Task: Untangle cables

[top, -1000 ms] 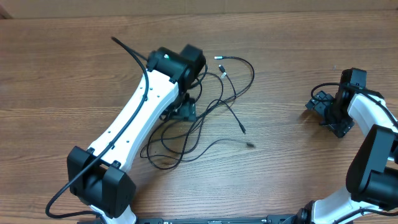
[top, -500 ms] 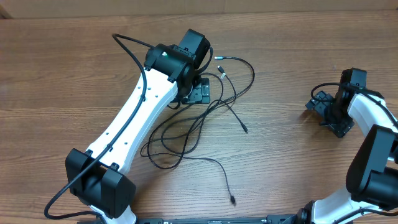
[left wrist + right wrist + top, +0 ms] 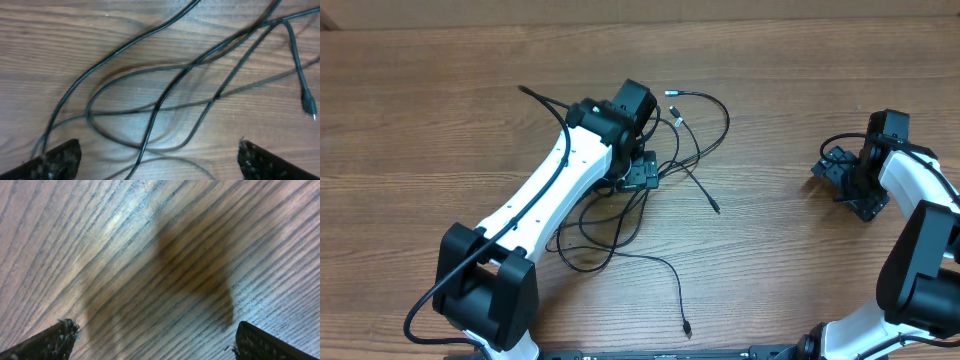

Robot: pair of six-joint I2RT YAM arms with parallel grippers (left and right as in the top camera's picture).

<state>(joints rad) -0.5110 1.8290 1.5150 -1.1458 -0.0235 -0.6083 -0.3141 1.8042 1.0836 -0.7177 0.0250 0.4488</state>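
Under the left gripper (image 3: 159,159), which hangs wide open and empty, the cables (image 3: 189,66) lie in a loose tangle on the table (image 3: 800,80), thin, light and limp, probably best pinched near a free plug end (image 3: 309,105); the right gripper (image 3: 840,170), also open, stands well apart.

Left arm (image 3: 545,200) is covering part of the cables (image 3: 670,165)
Overhead, loops are disappearing under the left arm, and the loose plug (image 3: 687,327) near the left arm's base is showing too small to identify. In the left wrist view, strands are running off the top edge, and the fingers (image 3: 60,160) of the left gripper (image 3: 159,161) are being cropped at the bottom corners.
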